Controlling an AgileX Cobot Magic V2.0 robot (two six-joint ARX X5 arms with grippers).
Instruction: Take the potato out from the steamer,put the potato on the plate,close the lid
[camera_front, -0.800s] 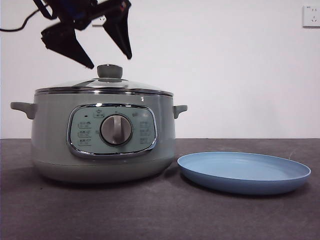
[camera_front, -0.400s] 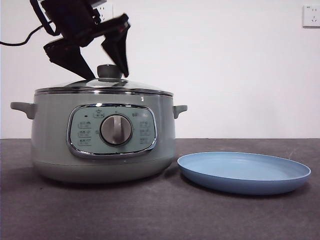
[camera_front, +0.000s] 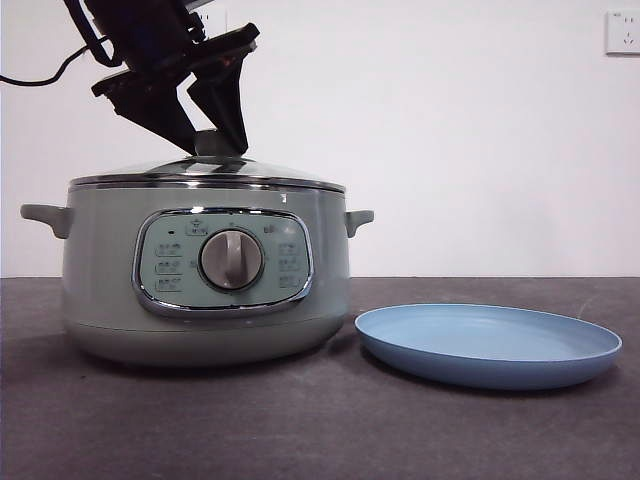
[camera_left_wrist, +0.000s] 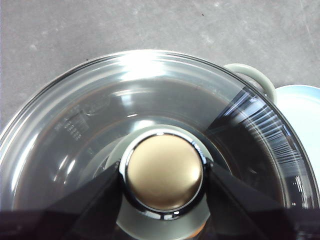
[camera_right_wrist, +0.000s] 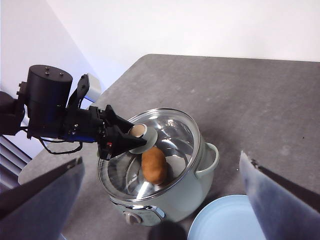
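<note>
Your left tool (camera_front: 213, 135), upper left of the front view, grips the round pale green knob (camera_left_wrist: 163, 173) of the domed glass lid (camera_left_wrist: 100, 120), jaws closed on it. Lift straight. The orange-brown potato (camera_right_wrist: 154, 165) lies inside the pale green steamer (camera_front: 205, 265). Your right tool (camera_right_wrist: 160, 200) waits wide open, high above.

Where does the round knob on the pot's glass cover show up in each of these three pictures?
Front view: the lid's knob sits atop the steamer, mostly hidden between the left pincer's jaws.
Left wrist view: the knob fills the lower middle, a jaw on either side.
Right wrist view: the knob is small, left of centre, at the left pincer's tip.
Shared landmark: the plate beside the steamer.
</note>
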